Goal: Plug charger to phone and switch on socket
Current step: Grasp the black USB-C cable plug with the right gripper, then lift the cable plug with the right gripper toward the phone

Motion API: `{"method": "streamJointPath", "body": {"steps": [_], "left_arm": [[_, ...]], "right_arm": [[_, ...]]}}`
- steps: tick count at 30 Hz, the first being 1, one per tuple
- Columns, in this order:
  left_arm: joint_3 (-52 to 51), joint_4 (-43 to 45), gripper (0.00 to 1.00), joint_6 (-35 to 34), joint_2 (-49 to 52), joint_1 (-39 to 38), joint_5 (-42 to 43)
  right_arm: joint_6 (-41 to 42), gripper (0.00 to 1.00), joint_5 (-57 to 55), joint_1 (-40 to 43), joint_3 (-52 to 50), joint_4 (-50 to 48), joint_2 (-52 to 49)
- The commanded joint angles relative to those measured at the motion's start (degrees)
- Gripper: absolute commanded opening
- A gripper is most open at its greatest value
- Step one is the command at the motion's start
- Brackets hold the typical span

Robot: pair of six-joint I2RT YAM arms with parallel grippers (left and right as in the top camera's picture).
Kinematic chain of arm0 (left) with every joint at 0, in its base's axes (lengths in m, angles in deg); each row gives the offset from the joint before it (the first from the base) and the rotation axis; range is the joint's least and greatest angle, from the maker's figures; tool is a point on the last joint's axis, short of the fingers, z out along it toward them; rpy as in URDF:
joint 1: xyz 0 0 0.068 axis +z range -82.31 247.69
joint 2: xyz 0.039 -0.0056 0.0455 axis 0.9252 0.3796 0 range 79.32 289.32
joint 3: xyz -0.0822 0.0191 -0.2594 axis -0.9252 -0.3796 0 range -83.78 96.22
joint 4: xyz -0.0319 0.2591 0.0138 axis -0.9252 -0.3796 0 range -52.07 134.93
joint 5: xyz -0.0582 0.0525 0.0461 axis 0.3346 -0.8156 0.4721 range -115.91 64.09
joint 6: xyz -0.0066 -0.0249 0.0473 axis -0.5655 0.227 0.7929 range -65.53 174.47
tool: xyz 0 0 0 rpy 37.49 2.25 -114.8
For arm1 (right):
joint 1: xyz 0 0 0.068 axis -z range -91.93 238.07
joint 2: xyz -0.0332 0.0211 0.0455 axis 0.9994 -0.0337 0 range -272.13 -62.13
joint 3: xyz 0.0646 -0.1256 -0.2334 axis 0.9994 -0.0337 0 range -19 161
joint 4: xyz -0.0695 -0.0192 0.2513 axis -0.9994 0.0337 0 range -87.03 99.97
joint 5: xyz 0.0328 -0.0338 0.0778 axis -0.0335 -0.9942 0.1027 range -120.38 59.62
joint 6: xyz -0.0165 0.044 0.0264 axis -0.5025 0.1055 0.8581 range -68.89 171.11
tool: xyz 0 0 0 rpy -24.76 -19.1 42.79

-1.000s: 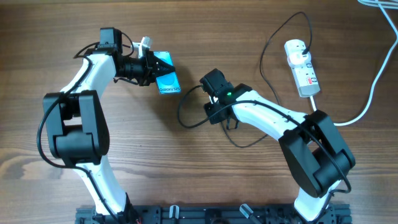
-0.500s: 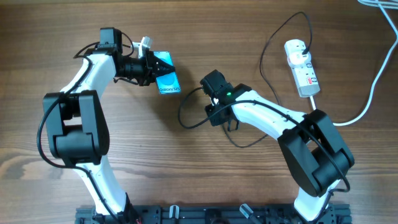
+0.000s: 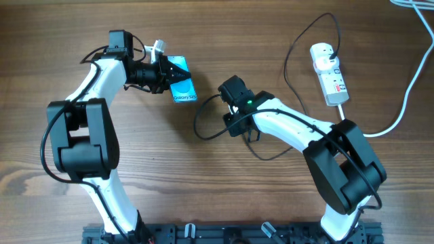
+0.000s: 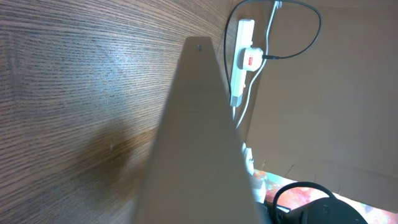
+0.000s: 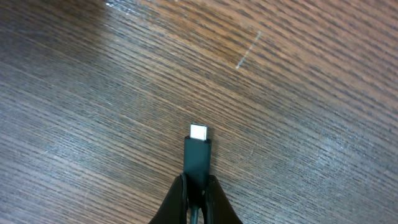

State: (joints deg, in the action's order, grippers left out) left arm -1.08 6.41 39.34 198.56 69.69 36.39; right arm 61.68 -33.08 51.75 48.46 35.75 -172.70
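Between right fingers [image 5: 174, 202]: charger [image 5: 198, 155] pinched, plug tip protruding; left fingers [image 3: 166, 68] clamp phone [image 3: 184, 89].

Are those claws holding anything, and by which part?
The left gripper has the phone by its middle; the right gripper pinches the charger by its plug, behind the metal tip.

Overhead: phone [image 3: 183, 88] partly covered by left fingers [image 3: 166, 73]; "Galaxy" end shows. Socket [image 3: 329, 74] switch positions too small to tell. White cord [image 3: 407, 95] cut by right edge.
Left wrist: blurred tan wedge [image 4: 199, 162] blocks centre, identity unclear.
Right wrist: right fingers [image 5: 174, 208] cut by bottom edge; charger [image 5: 198, 158] cable hidden behind them.
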Motion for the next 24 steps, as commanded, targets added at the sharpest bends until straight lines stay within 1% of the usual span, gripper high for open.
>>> {"method": "streamJointPath", "body": {"steps": [1,4,6,9,10,12,13,14,17,18,24], "left_arm": [[-0.31,0.22,0.04,1.40,-1.38,0.04,2.21],[-0.31,0.20,0.04,0.87,-1.38,0.04,2.21],[-0.31,0.24,0.04,0.52,-1.38,0.04,2.23],[-0.31,1.51,0.04,0.61,-1.38,0.04,3.26],[-0.31,2.51,0.04,0.81,-1.38,0.07,4.76],[-0.31,5.62,0.04,0.76,-1.38,0.11,9.42],[-0.31,6.01,0.04,0.74,-1.38,0.24,10.14],[-0.31,5.90,0.04,0.74,-1.38,0.44,10.12],[-0.31,5.35,0.04,0.76,-1.38,1.18,10.10],[-0.31,4.74,0.04,0.76,-1.38,1.68,10.10],[-0.31,3.54,0.04,0.79,-1.38,1.97,10.10]], "right_arm": [[-2.64,0.04,2.38,-0.02,1.27,-0.13,-0.98],[-2.64,0.04,7.32,-0.02,2.10,0.48,-0.83],[-3.26,0.04,13.14,-0.02,2.08,-0.20,-0.39],[-2.89,0.04,25.11,1.31,2.08,0.26,1.62],[-2.54,0.04,28.28,2.01,2.08,0.35,2.38],[2.23,0.04,29.49,4.09,2.08,0.96,3.10],[2.01,0.04,20.52,5.16,1.90,3.61,3.10],[2.03,0.04,15.23,5.53,1.90,5.70,3.10],[2.12,0.04,4.09,7.10,1.90,9.97,3.10],[3.37,0.04,-0.37,8.85,1.90,11.87,3.10],[1.46,0.04,2.95,14.71,0.42,12.52,2.97]]}}
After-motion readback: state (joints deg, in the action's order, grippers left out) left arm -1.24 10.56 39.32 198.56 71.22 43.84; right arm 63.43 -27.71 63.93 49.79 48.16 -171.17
